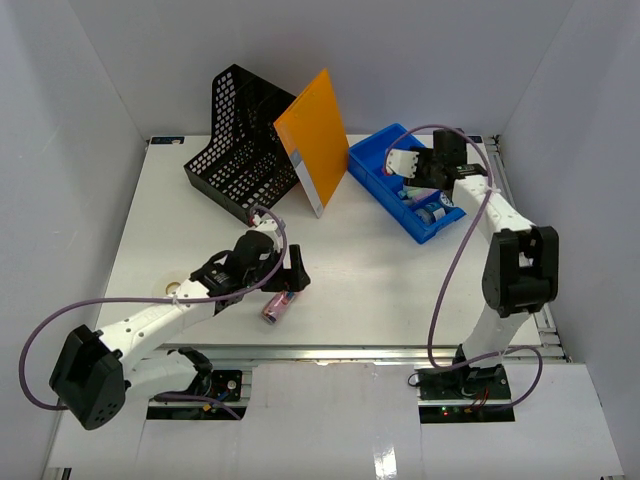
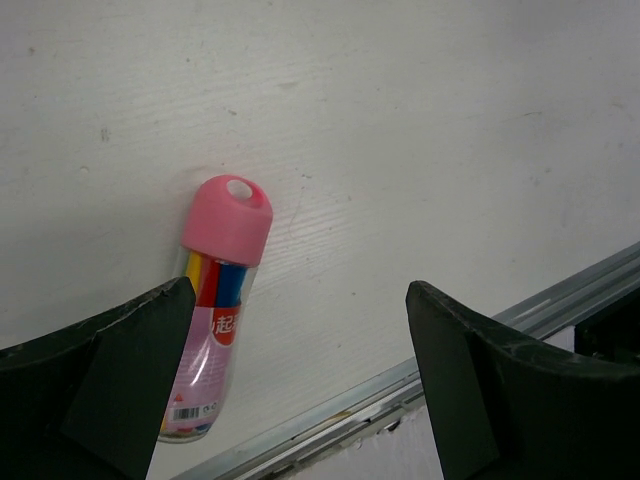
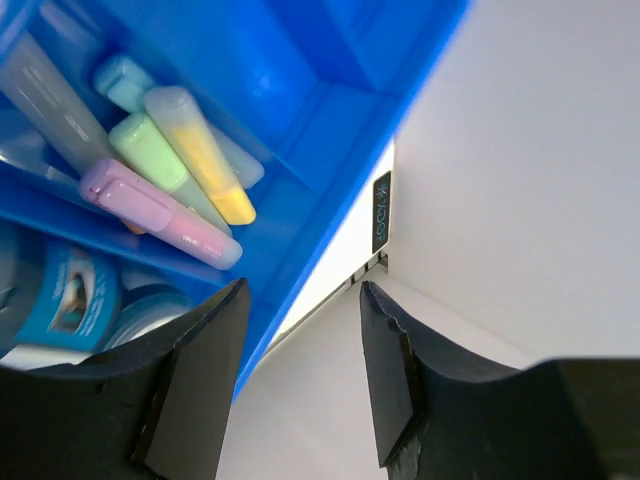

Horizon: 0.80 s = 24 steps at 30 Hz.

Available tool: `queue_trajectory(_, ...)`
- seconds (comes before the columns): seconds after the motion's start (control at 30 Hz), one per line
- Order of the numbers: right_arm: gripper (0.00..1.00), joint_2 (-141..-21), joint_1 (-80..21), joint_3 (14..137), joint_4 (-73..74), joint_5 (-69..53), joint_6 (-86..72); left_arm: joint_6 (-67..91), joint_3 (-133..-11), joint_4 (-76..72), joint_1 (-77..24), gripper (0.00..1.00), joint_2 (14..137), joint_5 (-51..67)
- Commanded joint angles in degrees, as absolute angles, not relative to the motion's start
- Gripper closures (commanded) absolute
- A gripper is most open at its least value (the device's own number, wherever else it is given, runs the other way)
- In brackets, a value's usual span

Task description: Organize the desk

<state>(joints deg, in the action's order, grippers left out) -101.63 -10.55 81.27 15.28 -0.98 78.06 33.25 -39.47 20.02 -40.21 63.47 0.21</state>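
White desk (image 1: 380, 290) takes up pretty much the whole top view, with the aluminium rail (image 1: 350, 352) along the near edge by the arm bases. Everything else sits on it.

The left gripper (image 1: 288, 278) hangs low over the near-left part of the desk with its jaws spread wide and nothing held between them. In the wrist view the left gripper (image 2: 300, 295) has mostly bare desk (image 2: 450, 150) in the gap. A clear marker tube (image 2: 215, 290) with a pink cap lies flat just beside the left-hand finger, partly inside the gap, with the rail (image 2: 560, 300) running behind. From above, the tube (image 1: 280, 305) lies just on the near side of the gripper.

The right gripper (image 1: 425, 170) is over the blue tray (image 1: 380, 195) at the far right. Its wrist view shows the right gripper (image 3: 302, 295) with jaws parted and not gripping anything, hanging at the tray's edge (image 3: 330, 100). Pastel highlighters (image 3: 180, 170) lie in one compartment.

At the far left, a black mesh file holder (image 1: 235, 150) has an orange folder (image 1: 315, 140) leaning against it.
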Motion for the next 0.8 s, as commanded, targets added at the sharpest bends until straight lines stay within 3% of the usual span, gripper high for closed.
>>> queue_trajectory(0.0, 0.45, -89.3, -10.4, 80.7, 26.0, -22.3, 53.3, 31.7, -44.1, 29.6, -40.1, 0.02, 67.9, -3.1)
queue_trajectory(0.2, 0.38, -75.2, -10.4, 62.9, 27.6, -46.4, 46.1, 28.9, -49.6, 35.8, -42.0, 0.02, 76.9, -7.5)
queue_trajectory(0.4, 0.36, -69.2, -10.2, 54.9, 26.2, -51.7, 43.2, 24.5, -54.4, 38.3, -45.0, 0.04, 87.0, -11.4)
queue_trajectory(0.6, 0.35, -63.9, -8.8, 52.2, 25.7, -56.7, 40.2, 23.1, -58.0, 39.5, -48.0, 0.27, 95.2, -13.2)
queue_trajectory(0.7, 0.35, -61.9, -7.0, 50.8, 24.6, -57.9, 39.2, 23.8, -59.0, 39.8, -48.6, 0.46, 95.5, -13.2)
queue_trajectory(0.77, 0.35, -60.2, -5.2, 50.3, 24.4, -59.2, 38.8, 24.6, -60.2, 39.7, -48.7, 0.69, 95.4, -12.2)
